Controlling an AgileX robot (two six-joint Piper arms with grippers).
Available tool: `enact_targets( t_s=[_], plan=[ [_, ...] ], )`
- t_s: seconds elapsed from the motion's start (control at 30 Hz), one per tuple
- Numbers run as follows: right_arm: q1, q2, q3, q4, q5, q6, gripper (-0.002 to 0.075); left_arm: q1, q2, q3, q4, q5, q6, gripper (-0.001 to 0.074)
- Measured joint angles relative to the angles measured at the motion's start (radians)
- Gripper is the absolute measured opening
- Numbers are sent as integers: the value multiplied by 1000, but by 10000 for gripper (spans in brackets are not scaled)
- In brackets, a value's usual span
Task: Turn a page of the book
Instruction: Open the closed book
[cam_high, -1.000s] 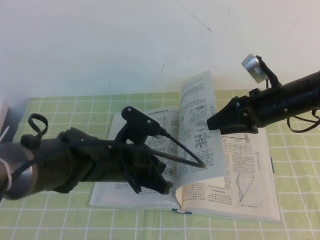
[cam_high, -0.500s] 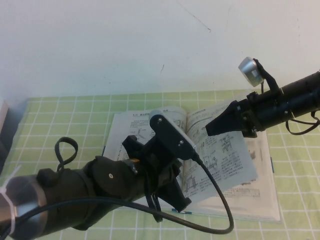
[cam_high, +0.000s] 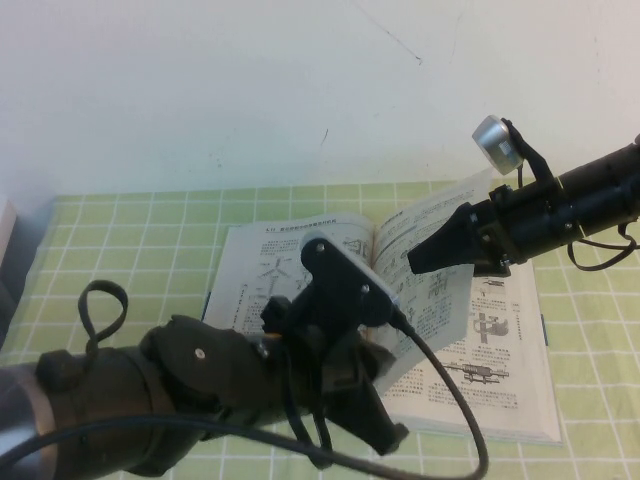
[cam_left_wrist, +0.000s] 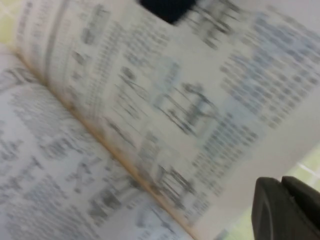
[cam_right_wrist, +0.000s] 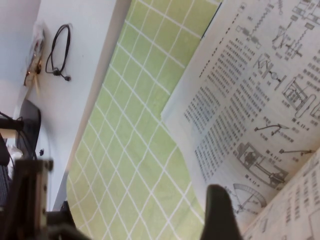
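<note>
The book (cam_high: 505, 375) lies open on the green checked mat. One page (cam_high: 445, 300) is lifted and leans toward the right half. My right gripper (cam_high: 414, 263) is at that page's upper outer edge, wide open. In the right wrist view one dark finger (cam_right_wrist: 220, 215) lies against the printed page (cam_right_wrist: 250, 100). My left gripper (cam_high: 388, 436) is shut and empty at the book's near edge, below the lifted page. In the left wrist view its fingers (cam_left_wrist: 272, 210) sit pressed together beside the page (cam_left_wrist: 240, 90), with the book's spine (cam_left_wrist: 115, 155) close by.
The green checked mat (cam_high: 120, 230) covers the table up to a white wall. My bulky left arm (cam_high: 180, 390) and its cable hide the book's near left part. A black cable (cam_right_wrist: 59, 50) lies on the white tabletop beyond the mat.
The page has swung up from over the right half. My right gripper has barely moved. My left arm has pulled back toward the book's near edge.
</note>
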Motion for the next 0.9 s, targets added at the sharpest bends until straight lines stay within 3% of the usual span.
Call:
enact_targets(
  t_s=[0.13, 0.33, 0.5, 0.67, 0.9],
  plan=[
    [0, 0, 0, 0, 0, 0, 421, -86, -5, 59, -2, -46, -10, -2],
    [0, 0, 0, 0, -6, 0, 421, -333, -5, 123, 4, -282, -12, -2],
    [0, 0, 0, 21, -10, 0, 421, -504, 2, 123, 175, -494, -141, -2],
    [2, 0, -2, 50, -14, -18, 421, -521, 69, 98, 382, -573, -356, -2],
    [10, 0, -6, 57, -26, -38, 421, -462, 208, -77, 438, -480, -397, -2]
  ],
)
